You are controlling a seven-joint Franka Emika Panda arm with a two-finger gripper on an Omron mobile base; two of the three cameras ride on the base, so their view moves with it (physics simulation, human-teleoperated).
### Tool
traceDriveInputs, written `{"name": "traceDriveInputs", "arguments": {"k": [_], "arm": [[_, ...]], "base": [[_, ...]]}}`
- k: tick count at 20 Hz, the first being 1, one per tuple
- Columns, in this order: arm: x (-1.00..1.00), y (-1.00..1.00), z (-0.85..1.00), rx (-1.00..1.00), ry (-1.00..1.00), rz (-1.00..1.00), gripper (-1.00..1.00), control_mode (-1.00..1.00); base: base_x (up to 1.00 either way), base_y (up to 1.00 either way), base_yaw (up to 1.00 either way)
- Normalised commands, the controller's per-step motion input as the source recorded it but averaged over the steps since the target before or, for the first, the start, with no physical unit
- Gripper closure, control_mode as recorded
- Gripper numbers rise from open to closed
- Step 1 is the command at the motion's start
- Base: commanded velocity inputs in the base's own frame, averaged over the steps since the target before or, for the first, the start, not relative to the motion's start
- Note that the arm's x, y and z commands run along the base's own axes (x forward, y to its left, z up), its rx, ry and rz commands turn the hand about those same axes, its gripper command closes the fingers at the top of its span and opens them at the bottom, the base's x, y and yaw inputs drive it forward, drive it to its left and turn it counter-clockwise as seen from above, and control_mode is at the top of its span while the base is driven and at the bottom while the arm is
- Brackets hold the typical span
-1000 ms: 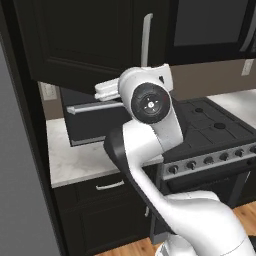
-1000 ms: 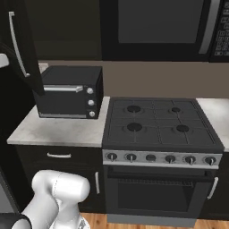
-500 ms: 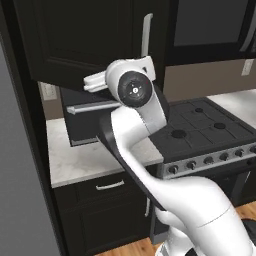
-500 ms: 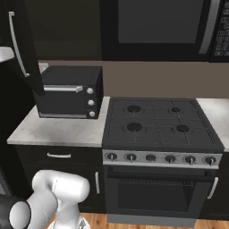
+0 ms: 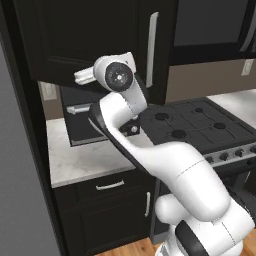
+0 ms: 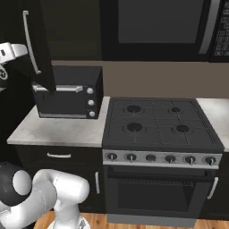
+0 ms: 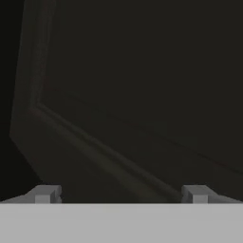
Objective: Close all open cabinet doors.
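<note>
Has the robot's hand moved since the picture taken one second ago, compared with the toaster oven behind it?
Yes. In the left base view the hand has moved a little higher and to the left along the open cabinet door above the toaster oven.

No readable text from where I stand — the microwave keypad (image 6: 222, 33) shows small pale marks too blurred to make out, and the stove knobs (image 6: 151, 158) and toaster oven dials (image 6: 91, 102) carry nothing I can read.
</note>
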Motion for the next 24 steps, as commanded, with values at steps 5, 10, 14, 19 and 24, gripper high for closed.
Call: {"name": "traceDriveInputs", "arguments": {"k": [5, 10, 14, 19, 24], "arm": [[0.91, 0.0, -0.17, 0.0, 0.0, 0.0, -1.0, -1.0], [0.85, -0.08, -0.03, 0.0, 0.0, 0.0, -1.0, -1.0], [0.77, -0.19, 0.0, 0.01, 0.0, 0.02, -1.0, -1.0], [0.59, -0.39, 0.0, 0.05, 0.0, 0.08, -1.0, -1.0], [0.62, -0.39, 0.0, 0.07, 0.0, 0.1, -1.0, -1.0]], "base": [[0.0, 0.0, 0.0], [0.0, 0.0, 0.0], [0.0, 0.0, 0.0], [0.0, 0.0, 0.0], [0.0, 0.0, 0.0]]}}
